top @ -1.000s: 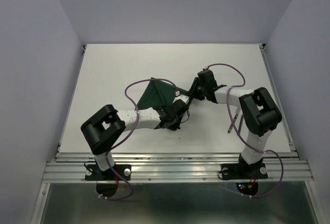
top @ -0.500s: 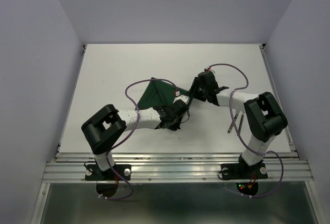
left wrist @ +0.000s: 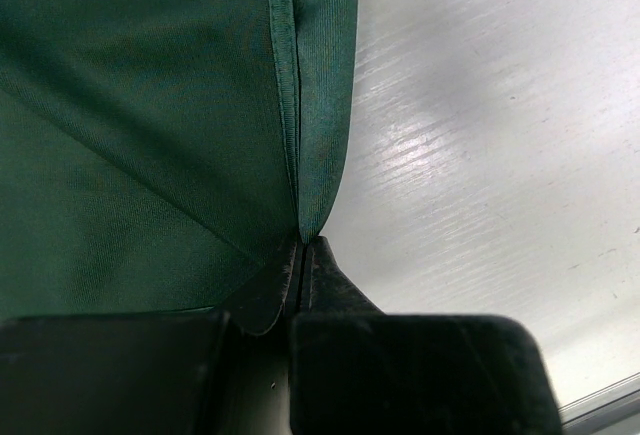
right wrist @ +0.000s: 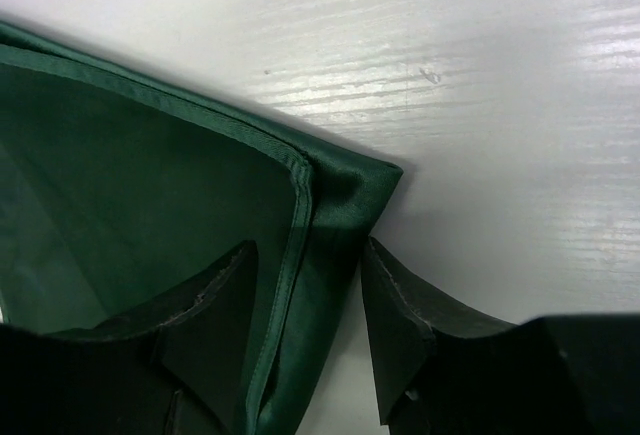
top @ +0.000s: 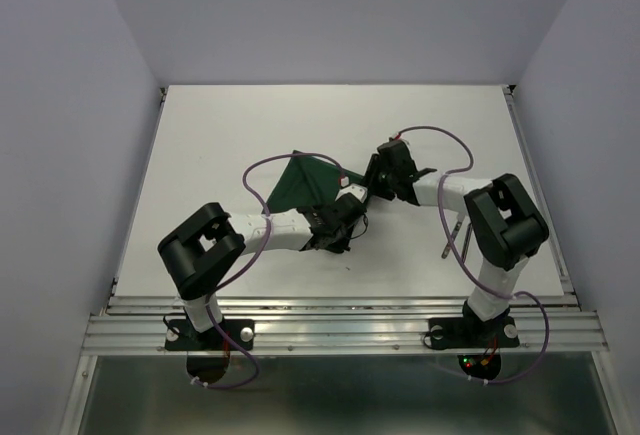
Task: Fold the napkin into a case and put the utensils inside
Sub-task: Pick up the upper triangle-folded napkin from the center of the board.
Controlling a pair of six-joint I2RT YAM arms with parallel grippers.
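The left gripper (left wrist: 303, 255) is clenched on the napkin (left wrist: 150, 105). In its wrist view the two dark fingers are pressed together with no gap, and a thin fold of the dark green cloth is caught between their tips. From this pinch the hemmed edge of the cloth runs straight away from the fingers, and the cloth spreads out to the left of it. To the right of it is the bare white table (left wrist: 480, 155).

The right gripper (right wrist: 307, 255) is released. Its two fingers stand apart, one on each side of a folded corner of the napkin (right wrist: 150, 155), and the hem runs between them. I cannot tell whether the fingers touch the cloth.

In the top view, the left gripper (top: 335, 223) is at the near right part of the napkin (top: 300, 183), and the right gripper (top: 378, 177) is just to the right of it, at the cloth's right corner. The napkin lies about in the middle of the table (top: 230, 125), in a roughly triangular shape with one point to the far side. A purple cable (top: 262, 167) of the left arm curves over its left part.

The utensils (top: 444, 245) lie well apart from the napkin, on the right of the table, close to the right arm and partly hidden by it.
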